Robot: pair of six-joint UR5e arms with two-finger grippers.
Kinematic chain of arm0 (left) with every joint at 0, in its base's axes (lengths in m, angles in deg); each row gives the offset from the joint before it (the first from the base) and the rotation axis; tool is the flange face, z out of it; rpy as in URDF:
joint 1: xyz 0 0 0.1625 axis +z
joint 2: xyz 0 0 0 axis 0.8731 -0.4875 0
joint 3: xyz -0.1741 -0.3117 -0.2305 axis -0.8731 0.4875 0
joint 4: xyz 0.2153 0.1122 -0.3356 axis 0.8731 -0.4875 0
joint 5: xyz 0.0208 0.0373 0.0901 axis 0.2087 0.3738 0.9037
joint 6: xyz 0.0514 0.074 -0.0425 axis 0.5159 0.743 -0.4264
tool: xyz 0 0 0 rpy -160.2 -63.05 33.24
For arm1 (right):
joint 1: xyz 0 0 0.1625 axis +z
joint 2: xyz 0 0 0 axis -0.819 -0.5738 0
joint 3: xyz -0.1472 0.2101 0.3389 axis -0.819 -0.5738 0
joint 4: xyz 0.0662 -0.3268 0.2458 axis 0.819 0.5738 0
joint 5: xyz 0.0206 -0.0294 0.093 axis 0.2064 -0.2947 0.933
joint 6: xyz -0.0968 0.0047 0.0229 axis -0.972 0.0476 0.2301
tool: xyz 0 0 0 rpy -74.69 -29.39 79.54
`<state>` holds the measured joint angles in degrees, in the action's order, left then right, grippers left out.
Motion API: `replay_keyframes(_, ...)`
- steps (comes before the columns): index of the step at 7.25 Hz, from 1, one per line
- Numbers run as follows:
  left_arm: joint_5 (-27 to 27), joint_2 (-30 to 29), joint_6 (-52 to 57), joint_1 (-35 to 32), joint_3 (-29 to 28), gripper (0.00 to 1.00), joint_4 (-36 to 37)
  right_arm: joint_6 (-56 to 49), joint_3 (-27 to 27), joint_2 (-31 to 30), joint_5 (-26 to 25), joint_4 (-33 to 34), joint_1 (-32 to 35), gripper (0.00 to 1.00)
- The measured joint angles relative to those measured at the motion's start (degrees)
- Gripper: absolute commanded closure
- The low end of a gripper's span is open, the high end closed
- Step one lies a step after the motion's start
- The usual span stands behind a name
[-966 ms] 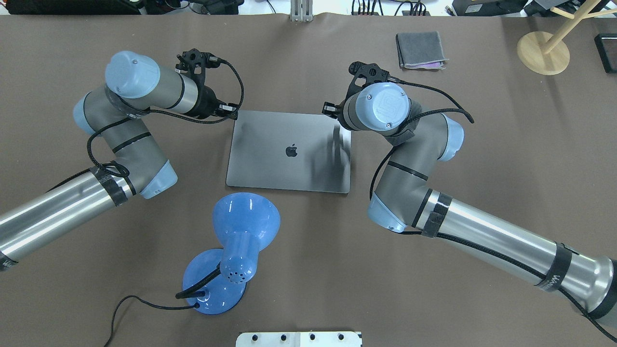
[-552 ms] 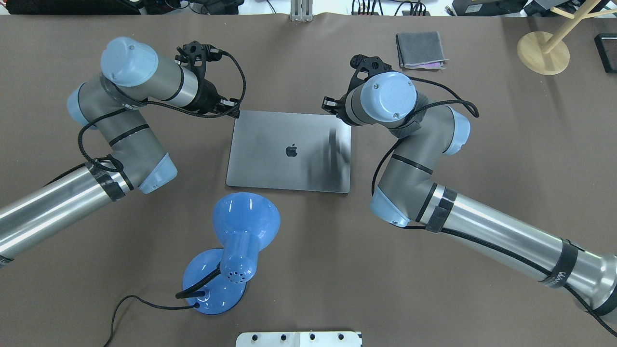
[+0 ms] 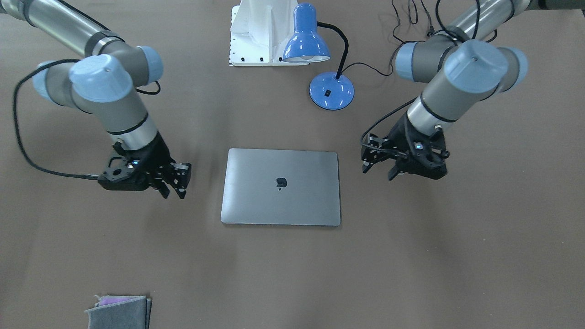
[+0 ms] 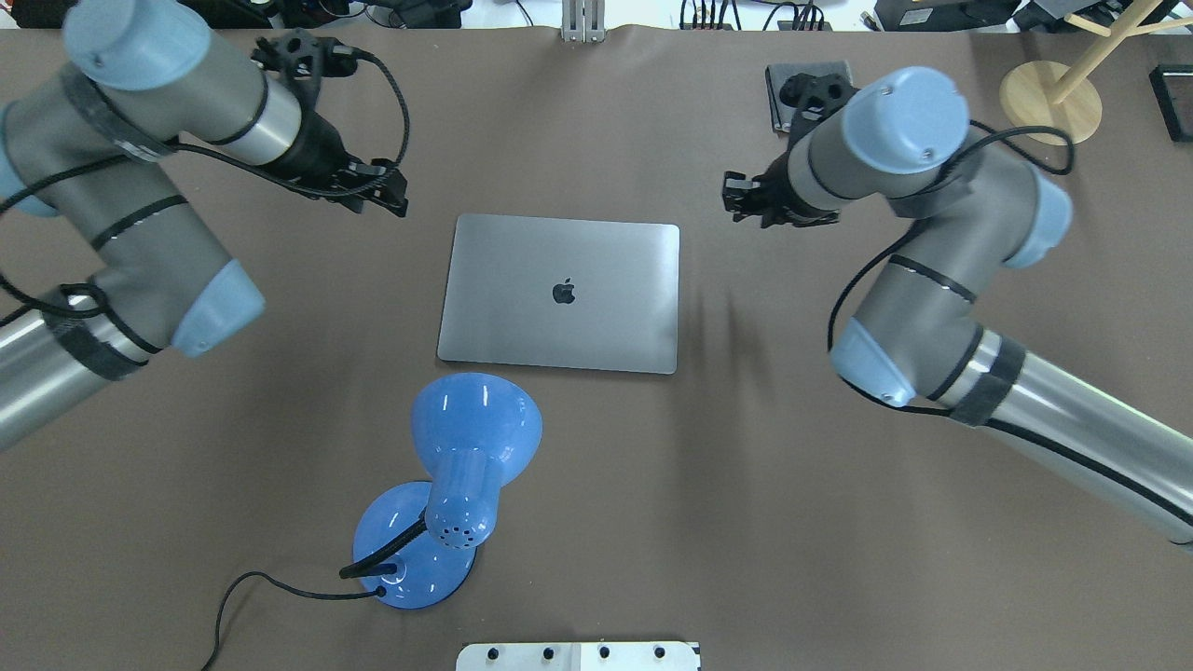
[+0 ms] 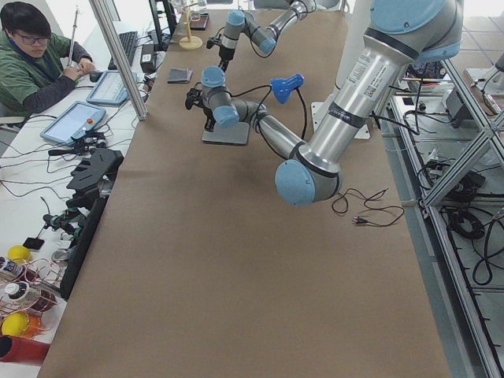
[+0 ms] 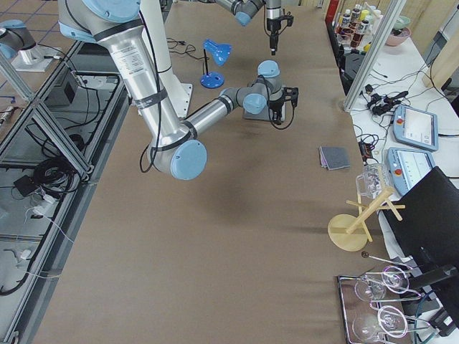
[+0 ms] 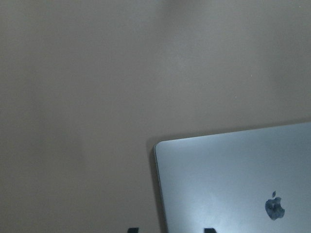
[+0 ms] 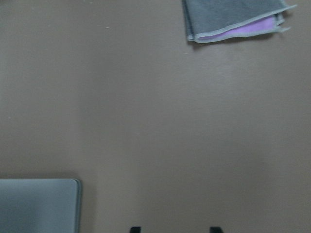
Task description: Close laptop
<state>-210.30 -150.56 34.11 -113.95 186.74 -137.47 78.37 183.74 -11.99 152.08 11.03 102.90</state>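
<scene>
The laptop (image 4: 559, 294) lies flat on the brown table with its grey lid down and the dark apple logo facing up; it also shows in the front view (image 3: 281, 186). My left gripper (image 4: 387, 198) hovers beyond the laptop's far left corner, open and empty; the left wrist view shows that corner (image 7: 233, 184) below it. My right gripper (image 4: 738, 198) hovers off the far right corner, open and empty; the right wrist view shows the lid's corner (image 8: 39, 204) and the folded cloth. Neither gripper touches the laptop.
A blue desk lamp (image 4: 466, 457) stands near the laptop's near edge, its cable trailing left. A folded grey cloth (image 8: 233, 17) lies far right, partly under my right wrist. A wooden stand (image 4: 1049, 98) is at the far right corner. A white base plate (image 4: 578, 655) is at the near edge.
Both arms have risen and swung outward, away from the laptop's far corners. The laptop lies flat with its lid down as before.
</scene>
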Motion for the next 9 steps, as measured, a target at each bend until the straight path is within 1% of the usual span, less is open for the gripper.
replay_keyframes(1,-0.7,3.5,8.2,-3.1,5.2,0.01,7.3,-7.6,3.6,-5.8,4.6,1.2,4.6,0.0)
replay_keyframes(2,-1.0,6.4,17.3,-6.8,8.5,0.01,13.5,-15.7,6.3,-12.0,8.6,1.6,9.5,0.0)
replay_keyframes(3,-1.3,9.0,26.7,-11.2,9.9,0.01,17.9,-24.6,8.0,-18.0,11.7,1.8,14.7,0.0)
replay_keyframes(4,-3.0,12.0,36.0,-16.1,10.2,0.01,20.2,-33.3,8.8,-23.2,13.9,1.8,19.8,0.0)
replay_keyframes(6,-7.8,20.6,56.9,-26.5,8.3,0.01,21.1,-49.2,9.1,-32.0,17.0,2.0,29.8,0.0)
replay_keyframes(7,-8.7,24.7,65.3,-32.1,6.2,0.01,20.5,-55.3,8.9,-36.1,18.0,1.9,33.7,0.0)
replay_keyframes(8,-9.0,27.8,69.5,-36.8,3.5,0.01,19.7,-59.7,8.7,-40.6,18.3,1.6,36.5,0.0)
replay_keyframes(9,-9.0,30.1,71.0,-39.4,0.7,0.01,19.5,-62.2,8.1,-44.2,18.1,1.4,38.3,0.0)
